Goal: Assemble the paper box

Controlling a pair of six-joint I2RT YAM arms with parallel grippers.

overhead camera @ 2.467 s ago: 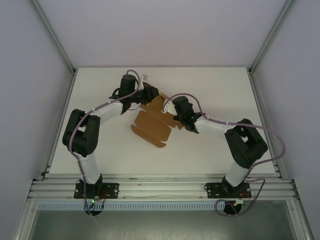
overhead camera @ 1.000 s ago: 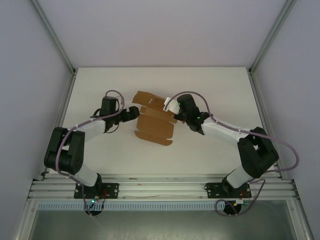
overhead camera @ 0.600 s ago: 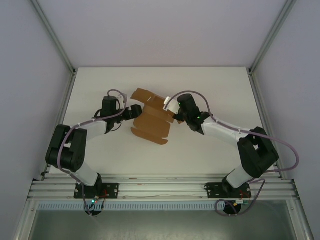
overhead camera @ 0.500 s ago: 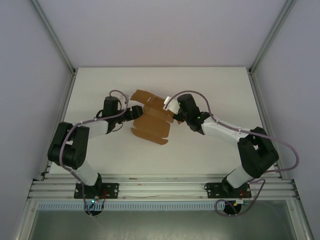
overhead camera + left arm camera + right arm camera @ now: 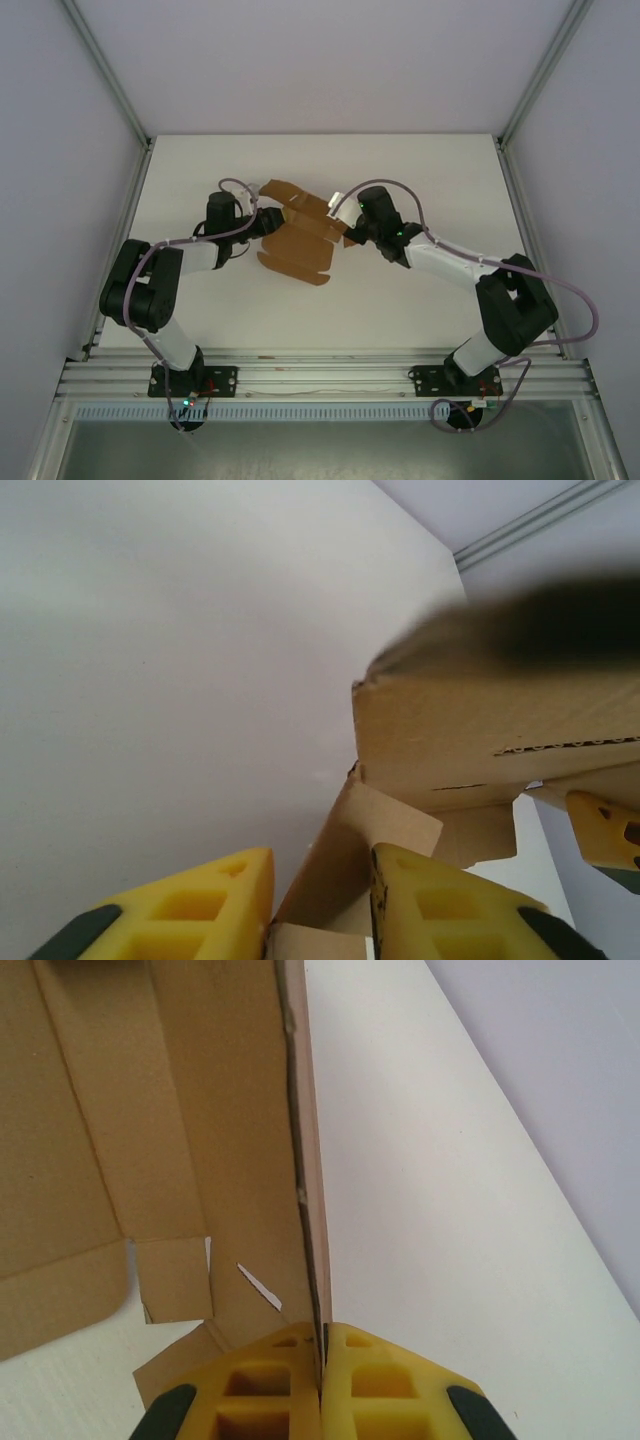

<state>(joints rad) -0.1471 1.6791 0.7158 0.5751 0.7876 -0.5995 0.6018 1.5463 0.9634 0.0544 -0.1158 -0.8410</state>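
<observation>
The paper box (image 5: 297, 240) is a thin brown die-cut sheet, partly folded, lying between the two pincers. It is likely light, stiff across its panels but quick to hinge at each crease, and easy to buckle or tear at the tabs. I would take it by a panel edge close to a fold, not by a loose tab. Its long axis seems to run crosswise to the line joining the pincers, with the rounded end toward the arm bases. The right pincer (image 5: 322, 1348) is clamped flat on the rim of an upright side panel that rises straight ahead of its fingertips. The left pincer (image 5: 321, 900) stands narrow with a flap between its jaws; whether it pinches that flap I cannot tell. The table (image 5: 380, 300) lies beneath both
</observation>
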